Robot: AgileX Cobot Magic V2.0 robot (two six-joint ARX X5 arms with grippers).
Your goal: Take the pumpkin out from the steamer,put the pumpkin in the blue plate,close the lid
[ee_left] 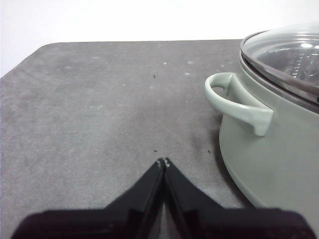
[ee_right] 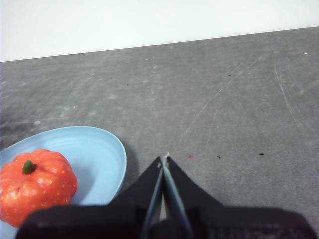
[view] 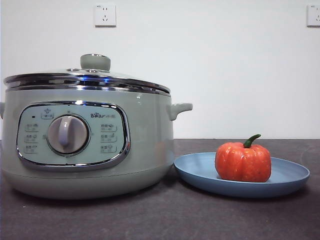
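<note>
With the ribbed orange pumpkin (view: 243, 162) sitting in the shallow light-blue plate (view: 200, 172) and the glass lid (view: 95, 75) seated on the sage-green steamer (view: 145, 145), I judge the task finished, so both my left claw (ee_left: 163, 162) and right claw (ee_right: 164, 158), closed and empty, should simply hover clear above the tabletop (ee_left: 99, 114).

A dark grey, matte surface (view: 165, 215) spreads across the foreground, marked with faint scratches and small specks. Behind it rises a plain white wall (view: 235, 75). Two white wall sockets are mounted high up: one socket (view: 105, 15) towards the left and a second socket (view: 313, 15) cut by the right edge.
</note>
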